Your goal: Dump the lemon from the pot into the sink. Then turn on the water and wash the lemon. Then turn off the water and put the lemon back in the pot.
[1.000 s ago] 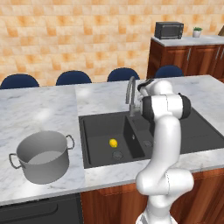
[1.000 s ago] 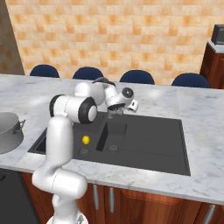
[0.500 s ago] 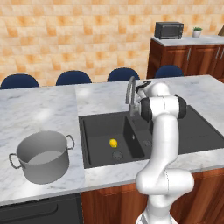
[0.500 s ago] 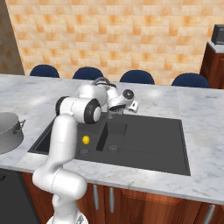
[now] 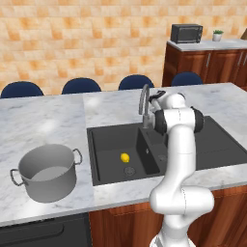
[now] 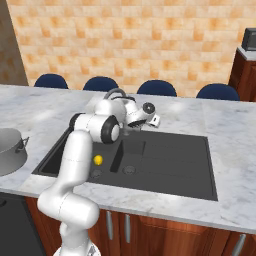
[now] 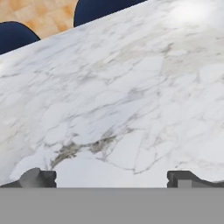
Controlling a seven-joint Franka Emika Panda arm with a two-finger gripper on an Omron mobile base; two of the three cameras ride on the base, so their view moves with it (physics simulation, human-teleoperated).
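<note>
Yellow oval lemon is left in the dark charcoal sink for washing; beside the grey gooseneck faucet, the hand is held spread apart, empty.

An orange-tan tiled wall backs blue chairs, a marble counter and wooden cabinets.

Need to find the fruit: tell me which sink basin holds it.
The larger left basin of the dark charcoal double sink: the small yellow lemon lies near its round drain.
</note>
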